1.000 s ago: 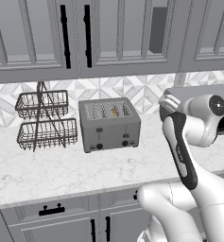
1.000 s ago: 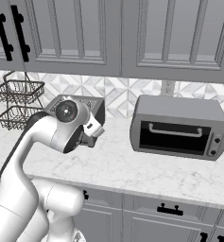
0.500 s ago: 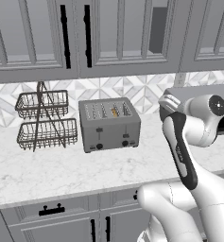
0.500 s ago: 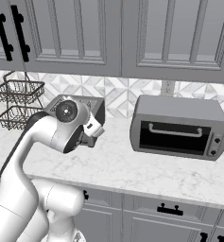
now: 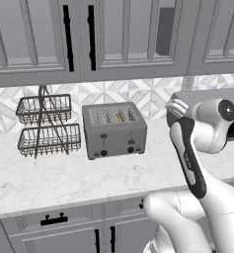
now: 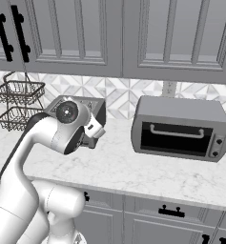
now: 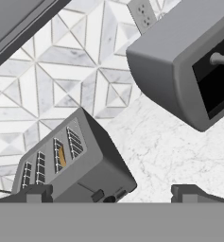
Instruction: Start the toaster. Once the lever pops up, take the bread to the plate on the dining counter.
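Note:
The grey four-slot toaster (image 5: 113,131) stands on the counter against the tiled wall, and the left black lever on its front is up and the right one is down. The golden-tan bread (image 5: 119,117) sits in one of the right-hand slots, with just its top edge showing; in the hand view the bread (image 7: 61,156) shows in a slot too. My gripper (image 7: 113,194) is open with nothing between its fingers. It hangs above the counter to the right of the toaster (image 7: 71,165), clear of it and angled toward it. The plate and the dining counter are out of view.
A grey toaster oven (image 6: 181,127) stands on the counter right of the toaster. A two-tier wire basket (image 5: 47,126) stands to its left. Grey wall cabinets (image 5: 113,34) hang above. Bare marble counter (image 5: 64,178) lies in front of the toaster.

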